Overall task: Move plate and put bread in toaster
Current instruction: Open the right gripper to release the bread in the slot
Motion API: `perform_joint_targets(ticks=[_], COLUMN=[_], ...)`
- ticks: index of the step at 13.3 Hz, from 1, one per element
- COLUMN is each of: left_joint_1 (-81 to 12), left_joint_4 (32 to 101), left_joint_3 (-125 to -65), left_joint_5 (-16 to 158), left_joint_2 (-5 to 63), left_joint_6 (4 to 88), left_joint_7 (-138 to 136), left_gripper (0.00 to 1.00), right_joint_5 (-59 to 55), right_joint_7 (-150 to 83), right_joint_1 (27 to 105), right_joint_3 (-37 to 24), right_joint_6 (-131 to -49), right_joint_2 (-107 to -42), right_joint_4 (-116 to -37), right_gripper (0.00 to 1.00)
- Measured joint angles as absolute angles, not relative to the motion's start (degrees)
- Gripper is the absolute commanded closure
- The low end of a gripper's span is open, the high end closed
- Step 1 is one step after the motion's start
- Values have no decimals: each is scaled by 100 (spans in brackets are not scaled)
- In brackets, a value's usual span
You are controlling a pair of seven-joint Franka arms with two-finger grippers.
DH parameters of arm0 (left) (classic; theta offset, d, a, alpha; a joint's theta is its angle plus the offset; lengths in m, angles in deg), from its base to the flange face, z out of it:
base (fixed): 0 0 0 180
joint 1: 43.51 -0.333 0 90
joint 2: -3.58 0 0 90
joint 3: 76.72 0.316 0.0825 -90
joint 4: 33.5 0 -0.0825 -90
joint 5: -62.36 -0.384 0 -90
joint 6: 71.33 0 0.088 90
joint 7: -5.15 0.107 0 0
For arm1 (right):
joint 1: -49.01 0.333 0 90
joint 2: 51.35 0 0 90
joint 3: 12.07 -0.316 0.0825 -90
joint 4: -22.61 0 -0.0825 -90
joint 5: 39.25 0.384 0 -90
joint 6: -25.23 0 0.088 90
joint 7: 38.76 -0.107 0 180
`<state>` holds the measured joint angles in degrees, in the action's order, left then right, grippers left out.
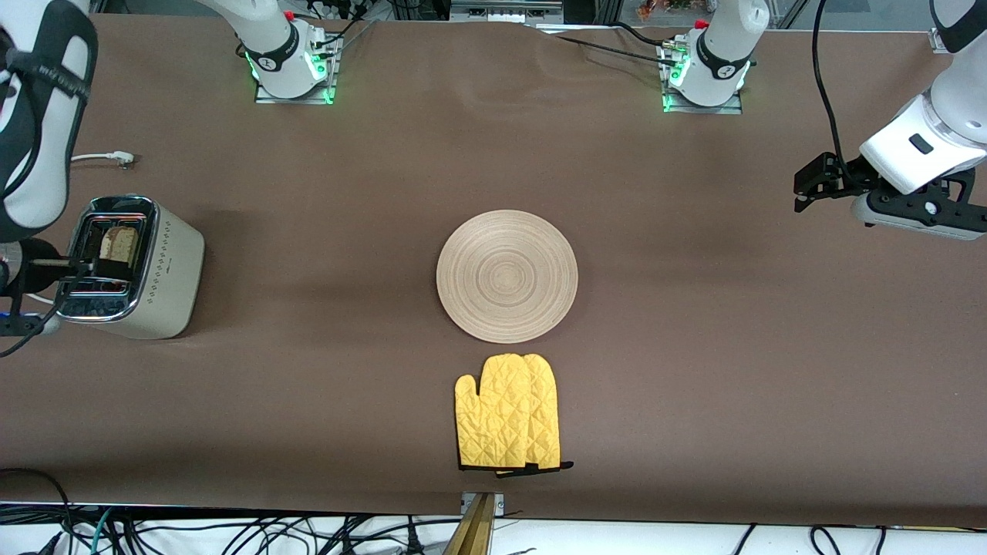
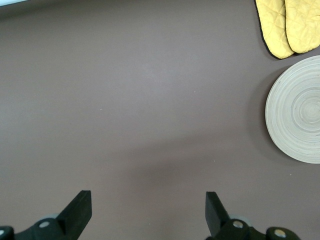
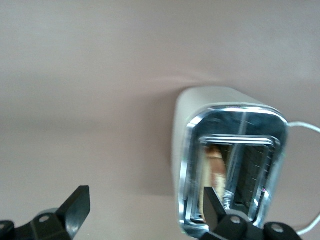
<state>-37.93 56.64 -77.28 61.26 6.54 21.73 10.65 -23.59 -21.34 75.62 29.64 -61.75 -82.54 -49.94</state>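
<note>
Bread point(image 1: 119, 243): stands upright in one slot of the toaster, its top edge showing above the chrome; nothing grips it.
Toaster point(image 1: 158, 270): on the desk toward the right arm's end, about 9 o'clock from the plate and well apart from it; white cord point(image 1: 104, 158) lies on the desk near it.
Plate point(image 1: 506, 276): flat on the desk near the middle, bare.
Mitt point(image 1: 509, 412): yellow, quilted, at 6 o'clock from the plate, nearer the front camera, just beside its rim.
Right gripper point(image 3: 145, 212): over the toaster's top; jaws released and spread wide, holding nothing; one finger point(image 3: 212, 207) hangs above the slots.
Left gripper point(image 2: 147, 212): over bare desk toward the left arm's end, about 3 o'clock from the plate and well apart; jaws released, holding nothing; this arm waits.
Desk point(image 1: 694, 385): covered in brown cloth.
</note>
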Motion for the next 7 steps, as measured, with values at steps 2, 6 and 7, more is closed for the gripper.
perform_joint_targets(ticks=[2, 6, 7], left_joint_1=[-3793, -3800, -3804], left_joint_4=[5664, 5664, 5664], left_joint_3=[-7728, -7703, -7688], left_joint_5=[6126, 6126, 6126], left_joint_2=[654, 653, 653], left_joint_6=[2173, 2169, 2168], left_joint_7=[1065, 1065, 1065], left_gripper=[0, 0, 0], right_joint_5=[-2360, -2358, -2372], right_joint_7=[-2166, -2173, -2194], right_joint_1=[7936, 8140, 8112], right_joint_3=[2964, 2929, 2793], right_joint_6=[-6178, -6191, -6215], right_joint_2=[-8230, -8196, -8125], right_joint_4=[-4971, -4911, -4902], right_gripper=[0, 0, 0])
